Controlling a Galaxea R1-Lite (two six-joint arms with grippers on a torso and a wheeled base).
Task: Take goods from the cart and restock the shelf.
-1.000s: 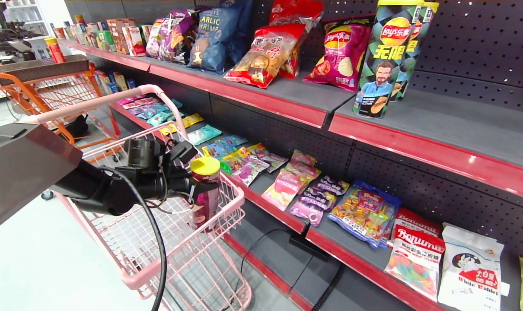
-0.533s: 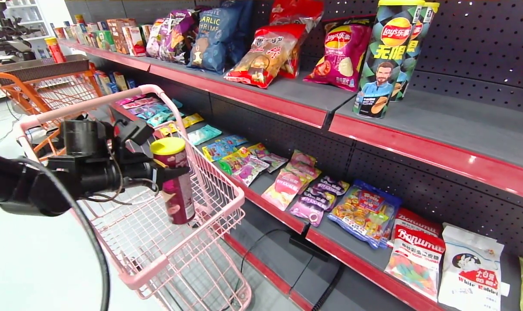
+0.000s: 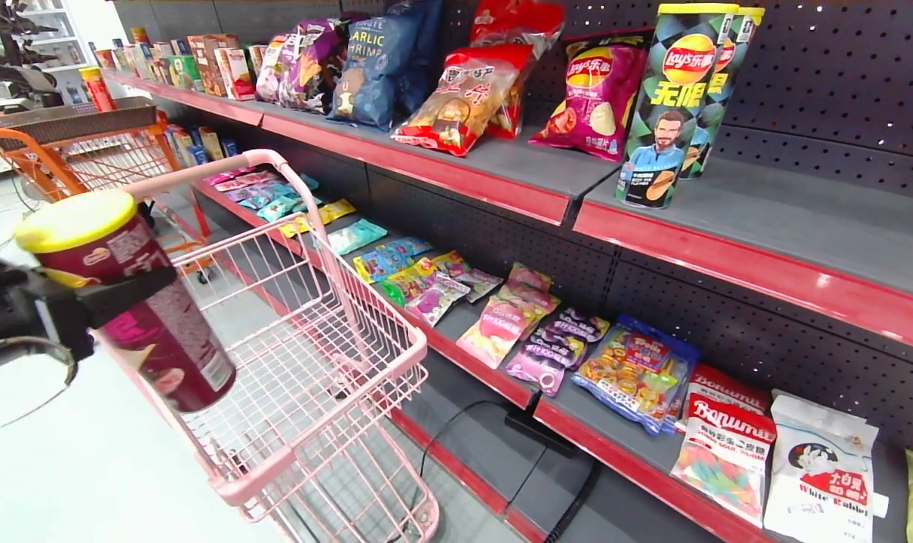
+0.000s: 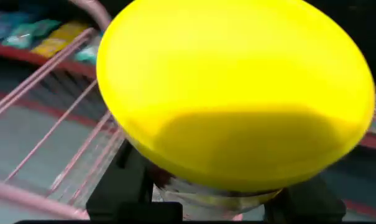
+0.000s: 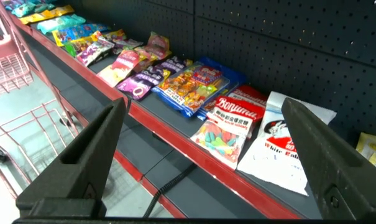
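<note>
A maroon chip can [image 3: 155, 332] with a yellow lid [image 3: 75, 219] hangs tilted above the left rim of the pink cart [image 3: 328, 354]. My left gripper [image 3: 113, 298] is shut on the can's upper body. In the left wrist view the yellow lid [image 4: 237, 93] looms close, with the left gripper [image 4: 212, 199] clamped just beneath it. Two tall green chip cans [image 3: 668, 105] stand on the upper shelf [image 3: 766, 271]. My right gripper [image 5: 200, 168] is open with nothing between its fingers, low in front of the lower shelf [image 5: 175, 137].
Snack bags [image 3: 464, 90] line the upper shelf left of the green cans; bare grey shelf [image 3: 819, 211] lies to their right. Candy bags [image 3: 637, 369] cover the lower shelf. An orange cart [image 3: 87, 151] stands behind the pink one. A black cable [image 3: 517, 452] runs along the floor.
My left arm has lifted the maroon can up out of the pink cart and swung it left, closer to the head camera.
</note>
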